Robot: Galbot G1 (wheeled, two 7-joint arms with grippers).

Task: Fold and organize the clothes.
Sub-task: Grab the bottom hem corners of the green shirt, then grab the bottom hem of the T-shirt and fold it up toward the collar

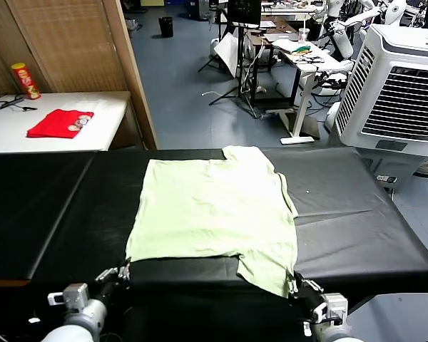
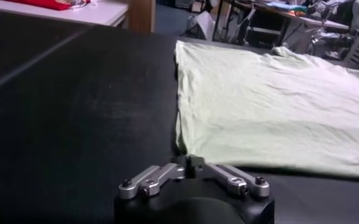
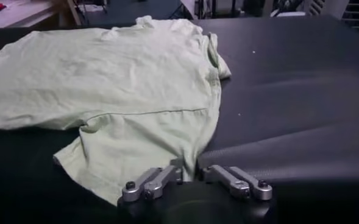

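The pale light-green T-shirt lies spread flat on the black table, its collar at the right side. One sleeve hangs toward the near edge at the right. My left gripper sits at the shirt's near left corner and is closing at that corner, as the left wrist view shows. My right gripper is at the near right and is shut on the edge of the sleeve, with cloth pinched between its fingers. No print shows on the upper side.
A folded red garment and a snack can lie on a white side table at the far left. A wooden partition stands behind it. A white air cooler stands at the far right.
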